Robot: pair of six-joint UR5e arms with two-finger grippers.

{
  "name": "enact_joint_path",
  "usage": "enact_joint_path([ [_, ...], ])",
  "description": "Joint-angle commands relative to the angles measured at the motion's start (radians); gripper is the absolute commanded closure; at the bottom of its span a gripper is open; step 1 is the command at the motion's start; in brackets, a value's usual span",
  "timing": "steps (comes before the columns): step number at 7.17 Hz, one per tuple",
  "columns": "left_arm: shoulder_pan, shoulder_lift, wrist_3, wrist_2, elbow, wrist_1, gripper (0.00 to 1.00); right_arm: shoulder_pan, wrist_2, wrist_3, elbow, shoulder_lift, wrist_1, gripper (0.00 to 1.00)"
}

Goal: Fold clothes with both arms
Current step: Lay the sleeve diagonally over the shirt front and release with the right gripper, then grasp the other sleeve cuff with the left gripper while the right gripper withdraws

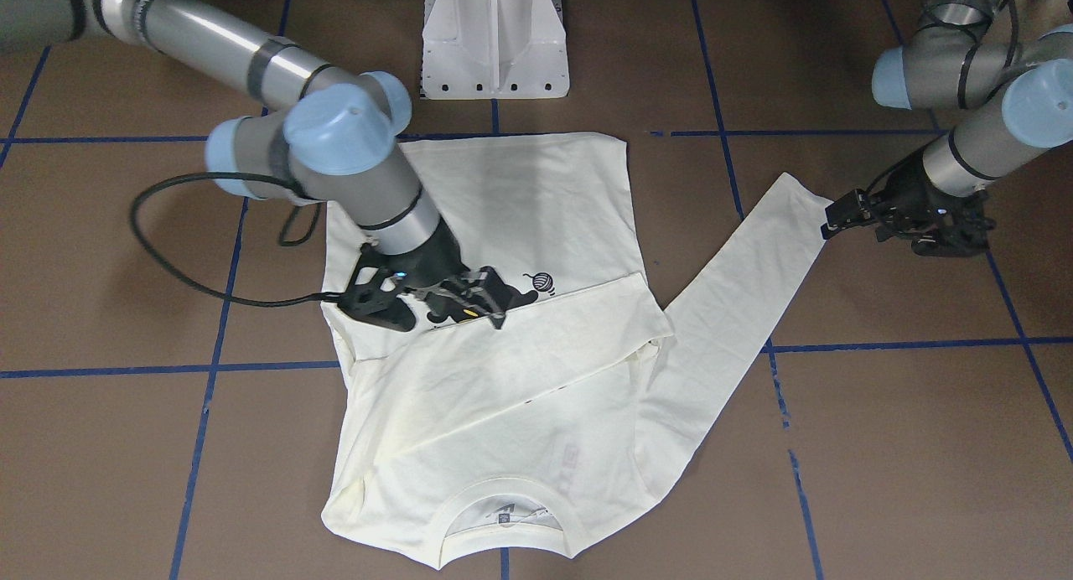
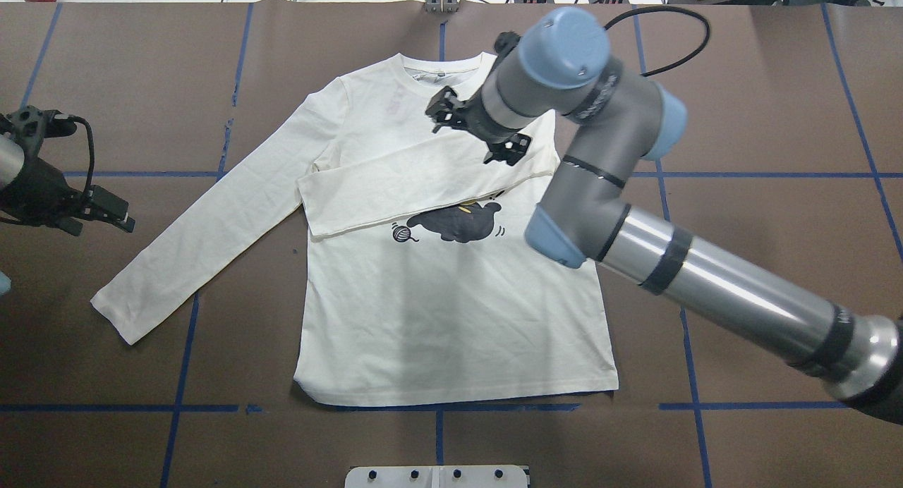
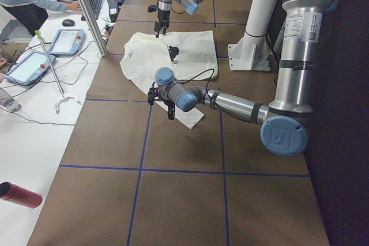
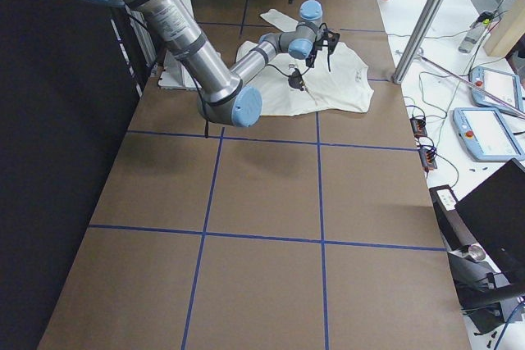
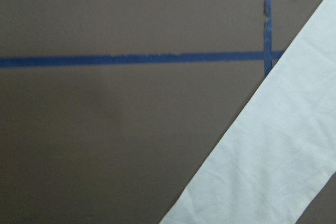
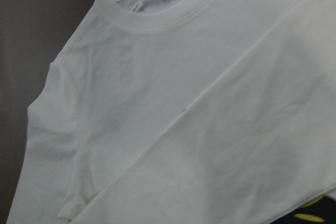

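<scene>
The jaws of the right gripper [image 2: 441,112] stand parted and empty above the folded sleeve [image 2: 395,192], near the collar. The left gripper [image 2: 118,216] holds nothing either, and its jaws are parted wide. On the desk [image 2: 741,121] the T-shirt [image 2: 451,312] lies print up in the middle, with its collar on the far side. One sleeve is folded across the chest, and the other sleeve [image 2: 211,227] stretches to the near left. We judge that the right gripper could snag the folded sleeve on lifting and drag it off the chest. The left gripper hangs close to the cuff [image 2: 116,312]. A shallow pinch there could catch only one layer, so the sleeve slips or lands crooked.
</scene>
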Motion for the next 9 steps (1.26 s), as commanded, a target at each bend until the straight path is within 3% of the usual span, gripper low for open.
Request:
enact_joint_path([
  [1, 0.036, 0.059, -0.036, 0.007, 0.012, -0.071, 0.10, 0.122, 0.140, -0.169, 0.159, -0.217, 0.002, 0.00],
  [6, 0.101, 0.063, -0.036, 0.022, 0.040, -0.066, 0.28, 0.121, 0.125, -0.178, 0.172, -0.227, 0.007, 0.00],
  [9, 0.122, 0.085, -0.036, 0.027, 0.040, -0.066, 0.32, 0.123, 0.125, -0.178, 0.200, -0.234, 0.008, 0.00],
])
